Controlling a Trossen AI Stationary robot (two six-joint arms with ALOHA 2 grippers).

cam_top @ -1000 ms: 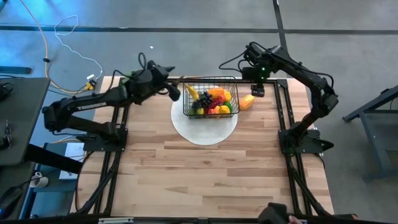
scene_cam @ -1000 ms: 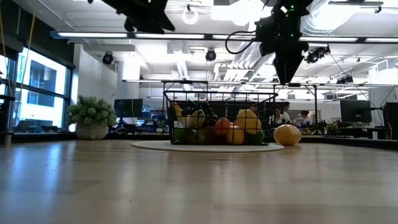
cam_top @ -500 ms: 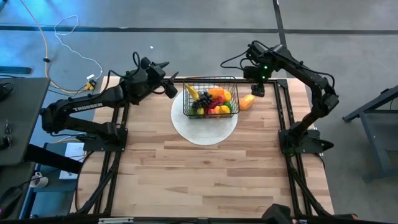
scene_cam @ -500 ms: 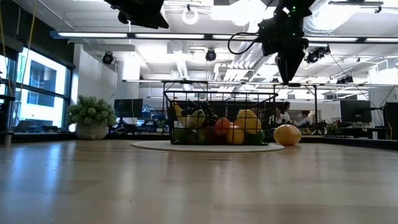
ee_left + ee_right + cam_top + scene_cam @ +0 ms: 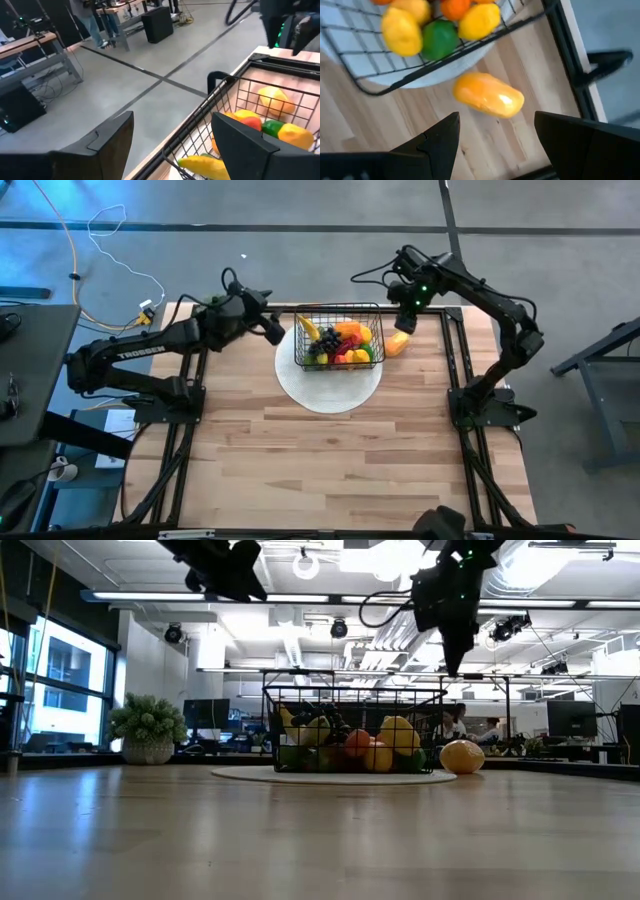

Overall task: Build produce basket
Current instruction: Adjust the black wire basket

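The black wire basket [image 5: 340, 309] stands on a round white plate [image 5: 328, 388] at the table's far middle. It holds produce [image 5: 338, 340]: a yellow banana [image 5: 202, 165], dark grapes, and red, green, orange and yellow pieces. An orange mango [image 5: 398, 343] lies on the table just right of the basket, also seen as the mango [image 5: 489, 95]. My right gripper [image 5: 512, 137] hangs open above the mango, pointing down and clear of it. My left gripper [image 5: 175, 145] is open in the air at the basket's far left corner [image 5: 220, 80], touching nothing.
Black frame rails [image 5: 452, 350] run along the table's left and right edges. A potted leafy bunch [image 5: 148, 726] shows at the far left in the low view. Bare wood [image 5: 330, 460] stretches from the plate to the near edge.
My right gripper has rolled about its own axis while staying above the mango, its fingers still apart. My left gripper has shifted slightly beside the basket's far left corner. The basket, the produce and the mango have stayed where they were.
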